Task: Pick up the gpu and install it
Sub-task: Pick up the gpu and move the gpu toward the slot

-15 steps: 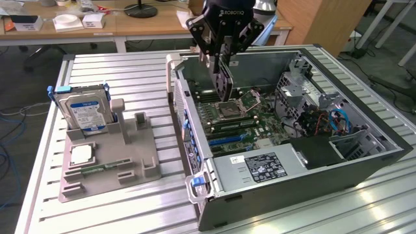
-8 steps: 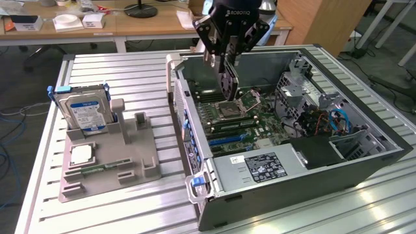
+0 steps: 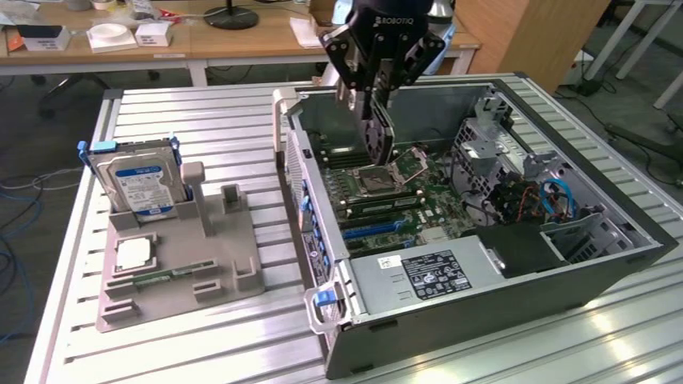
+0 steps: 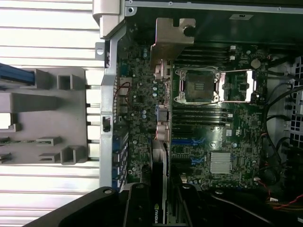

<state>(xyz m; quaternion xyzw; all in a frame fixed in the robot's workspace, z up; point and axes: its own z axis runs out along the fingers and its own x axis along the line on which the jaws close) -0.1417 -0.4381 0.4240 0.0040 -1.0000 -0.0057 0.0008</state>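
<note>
While the tool [image 3: 376, 112] hangs over the open case [image 3: 597, 264], its fingers are drawn in narrow on the gpu [image 3: 378, 144], gripping the card at its upper end. The gpu hangs on edge straight below the tool, within the case walls and above the motherboard [image 3: 433, 200]. Whether its lower end touches the board cannot be told. Just beneath and beside that low end sits the CPU socket [image 3: 393, 170] with its metal frame raised.

In the wrist view the card runs away from the tool edge-on, with its silver bracket [image 4: 173, 35] at the end farthest from the tool. Blue slots [image 4: 189, 142] lie on the board just beside the card's line.

A power supply [image 3: 427, 272] sits in a case corner well apart from the tool. Outside the case, well off to the tool's side, a grey holder [image 3: 240, 272] on the table [image 3: 192, 120] carries a hard drive [image 3: 133, 180] standing upright.
</note>
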